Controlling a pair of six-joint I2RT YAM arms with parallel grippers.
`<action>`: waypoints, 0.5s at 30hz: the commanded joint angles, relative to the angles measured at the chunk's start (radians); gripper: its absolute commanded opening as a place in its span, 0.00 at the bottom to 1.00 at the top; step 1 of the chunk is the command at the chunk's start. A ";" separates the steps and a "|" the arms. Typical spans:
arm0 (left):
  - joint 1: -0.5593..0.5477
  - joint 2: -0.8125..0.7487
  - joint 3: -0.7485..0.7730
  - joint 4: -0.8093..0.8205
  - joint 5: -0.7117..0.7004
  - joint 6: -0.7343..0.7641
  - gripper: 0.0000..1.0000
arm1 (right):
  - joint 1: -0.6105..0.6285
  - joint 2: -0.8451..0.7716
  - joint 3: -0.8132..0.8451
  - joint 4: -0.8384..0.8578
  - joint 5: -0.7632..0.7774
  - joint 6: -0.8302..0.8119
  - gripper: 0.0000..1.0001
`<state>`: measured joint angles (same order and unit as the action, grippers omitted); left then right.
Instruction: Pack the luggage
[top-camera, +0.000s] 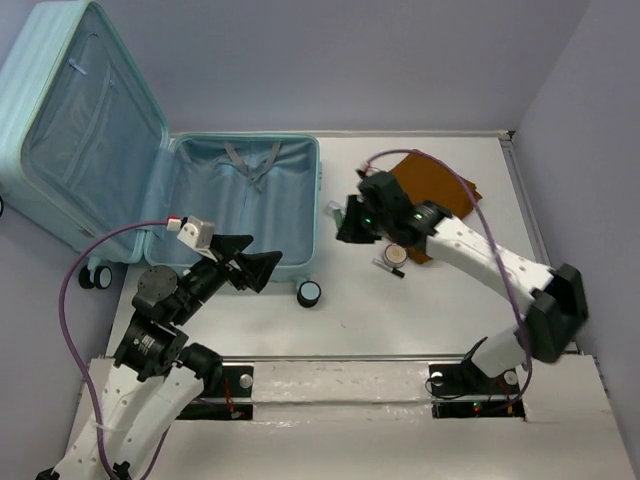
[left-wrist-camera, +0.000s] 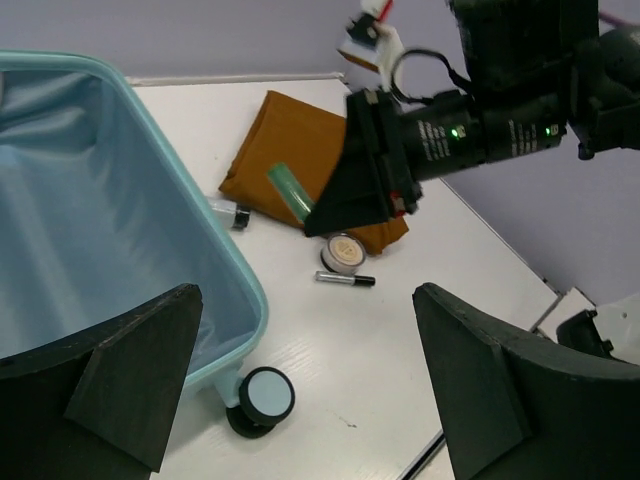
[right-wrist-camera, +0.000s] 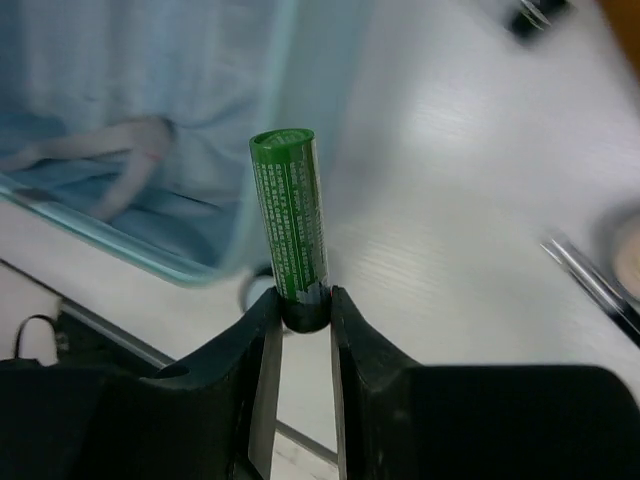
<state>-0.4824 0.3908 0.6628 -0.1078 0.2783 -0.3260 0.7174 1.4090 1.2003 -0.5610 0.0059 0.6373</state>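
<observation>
Aqua-blue luggage (top-camera: 245, 205) lies open on left part of table (top-camera: 400, 320) in top view, lid leaning back to far left. L claw (top-camera: 262, 250) hangs over its near edge, jaws spread wide, nothing btw them. R claw (top-camera: 350, 225) is just right of luggage rim; its jaws and load are hard to make out from above. Brown cloth (top-camera: 440, 180) lies partly under R arm, w/ round compact (top-camera: 396, 256) and black pen (top-camera: 388, 266) at its near edge. One wheel (top-camera: 310, 293) shows at near-right corner.

L wrist view: L claw is fully released, both fingers (left-wrist-camera: 130, 370) cut off by frame bottom. Opposite, R claw is clamped on green tube (left-wrist-camera: 290, 193), seen in front of brown cloth. Small bottle (left-wrist-camera: 232, 213) lies just beside luggage wall.

R wrist view: R claw pinches one end of green tube, other end tilting up toward cam. Luggage is blurred behind at left. Black pen and round compact are cut off at right edge. Dark thing at top right is too blurred to name.
</observation>
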 joint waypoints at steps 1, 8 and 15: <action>0.030 0.011 0.035 0.016 -0.079 -0.022 0.99 | 0.131 0.305 0.436 0.153 -0.101 -0.123 0.07; 0.056 0.017 0.032 -0.006 -0.125 -0.039 0.99 | 0.117 0.519 0.687 0.065 -0.070 -0.255 0.85; 0.062 0.042 0.037 0.002 -0.114 -0.039 0.99 | -0.074 0.383 0.435 0.147 -0.038 -0.384 0.42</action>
<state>-0.4297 0.4137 0.6628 -0.1394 0.1711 -0.3611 0.7685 1.8866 1.7309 -0.4622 -0.0769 0.3614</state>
